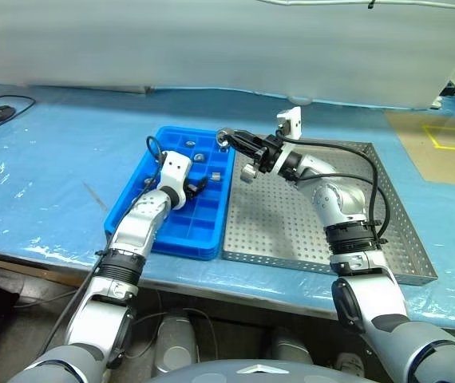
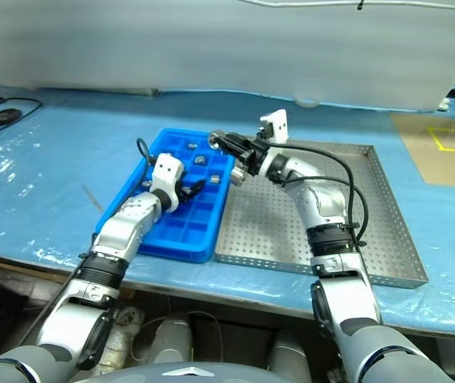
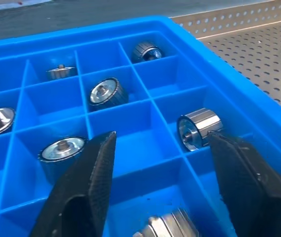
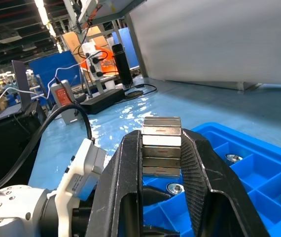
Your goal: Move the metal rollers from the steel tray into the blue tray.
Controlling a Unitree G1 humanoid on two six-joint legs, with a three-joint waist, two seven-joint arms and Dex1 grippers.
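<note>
- Left gripper [image 3: 158, 185] low over blue tray [image 1: 132, 209], fingers spread; roller [image 3: 198, 128] lying in compartment just beyond, probably just dropped.
- Right gripper [image 4: 161, 163] raised above the tray's far edge, fingers pinching another roller [image 4: 161, 145], likely awaiting a free cell.
- Steel tray [image 1: 403, 239] alongside.

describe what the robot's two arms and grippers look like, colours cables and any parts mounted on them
Both arms have silver-grey metallic shells with black ribbed joint rings. Each ends in a gripper with two black, wedge-shaped fingers: the left gripper and the right gripper. A white boxy camera module sits at each wrist. A black cable loops along the right forearm; a shorter one curls above the left wrist.
</note>
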